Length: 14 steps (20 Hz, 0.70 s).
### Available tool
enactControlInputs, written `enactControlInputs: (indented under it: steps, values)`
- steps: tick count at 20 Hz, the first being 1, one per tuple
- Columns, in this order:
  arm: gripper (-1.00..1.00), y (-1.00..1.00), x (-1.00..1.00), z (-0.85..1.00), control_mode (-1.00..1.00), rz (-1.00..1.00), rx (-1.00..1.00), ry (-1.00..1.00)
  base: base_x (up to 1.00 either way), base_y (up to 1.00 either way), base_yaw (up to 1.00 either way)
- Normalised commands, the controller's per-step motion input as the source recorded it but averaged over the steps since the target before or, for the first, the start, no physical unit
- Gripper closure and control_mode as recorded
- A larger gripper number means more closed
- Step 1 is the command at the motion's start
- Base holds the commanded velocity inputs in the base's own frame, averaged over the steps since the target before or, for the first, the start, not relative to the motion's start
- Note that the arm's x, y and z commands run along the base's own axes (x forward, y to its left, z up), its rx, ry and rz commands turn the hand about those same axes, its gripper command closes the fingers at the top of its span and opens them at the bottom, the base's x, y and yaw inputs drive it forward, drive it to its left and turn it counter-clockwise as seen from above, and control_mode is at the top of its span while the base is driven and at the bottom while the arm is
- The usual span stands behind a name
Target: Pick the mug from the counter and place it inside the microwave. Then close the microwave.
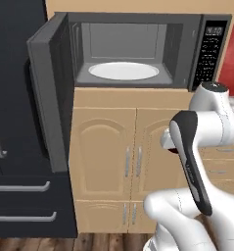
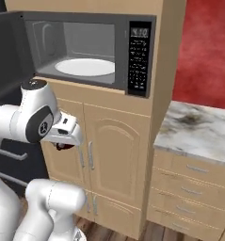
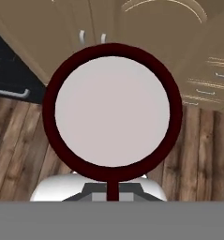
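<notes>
The dark maroon mug (image 3: 55, 84), pale inside, hangs in my gripper (image 2: 63, 144), which is shut on its handle in front of the lower cabinet doors. From the left base view the mug (image 1: 171, 149) peeks out beside the arm's elbow, below the microwave (image 1: 187, 29). The microwave's door (image 1: 47, 98) stands swung open to the left, and the white round plate (image 1: 123, 71) lies bare inside. From the right, the microwave (image 2: 121, 77) sits up and to the right of my hand, and the marble counter (image 2: 198, 127) lies off to the right.
A tall black fridge (image 1: 13, 122) stands left of the open door. Tan cabinet doors (image 2: 116, 150) are below the microwave, and drawers (image 2: 189, 188) are under the counter. A red wall (image 2: 203, 52) rises behind the counter. Wood floor (image 3: 19, 150) lies beneath the mug.
</notes>
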Motion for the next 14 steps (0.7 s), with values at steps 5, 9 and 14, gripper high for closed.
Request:
enactControlInputs:
  steps: [5,9,14]
  values:
    - [1.00,0.00,0.00,0.00,1.00,0.00,0.00,0.00,0.00,0.00,-0.42]
    - [1.00,0.00,0.00,0.00,1.00,0.00,0.00,0.00,0.00,-0.01,-0.32]
    - [1.00,0.00,0.00,0.00,1.00,0.00,0.00,0.00,0.07,0.30,-0.08]
